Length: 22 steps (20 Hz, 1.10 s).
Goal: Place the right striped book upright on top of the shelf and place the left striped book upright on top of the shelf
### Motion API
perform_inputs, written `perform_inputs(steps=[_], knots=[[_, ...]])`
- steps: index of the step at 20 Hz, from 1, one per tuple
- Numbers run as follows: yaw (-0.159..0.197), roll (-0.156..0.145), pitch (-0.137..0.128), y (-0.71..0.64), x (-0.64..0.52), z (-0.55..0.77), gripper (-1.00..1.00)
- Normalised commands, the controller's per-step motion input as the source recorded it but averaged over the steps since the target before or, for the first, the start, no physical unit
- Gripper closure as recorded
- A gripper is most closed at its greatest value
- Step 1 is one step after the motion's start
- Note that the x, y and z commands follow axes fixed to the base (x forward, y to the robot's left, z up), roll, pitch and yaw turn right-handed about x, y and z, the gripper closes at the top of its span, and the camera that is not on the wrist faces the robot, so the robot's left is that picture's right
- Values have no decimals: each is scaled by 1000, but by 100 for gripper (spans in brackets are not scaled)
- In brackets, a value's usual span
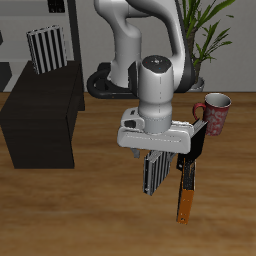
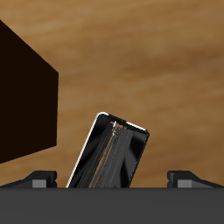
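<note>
About to clamp second striped book upright in our open gripper, so it lands standing | first book already stands on shelf; we head there next

A wooden table with warm brown grain fills the foreground under even light (no harsh shadows); a leafy potted plant stands farther back.
</note>
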Motion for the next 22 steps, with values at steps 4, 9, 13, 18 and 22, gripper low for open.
perform_inputs(steps=[4,9,13,18,22], knots=[[-23,-15,42,-94,10,-118,100],[-20,17,-5,-39,-97,117,100],[14,4,-34,-22,-111,259,100],[11,-20,-33,-141,-112,338,100],[19,-34,-48,-232,-209,608,100]])
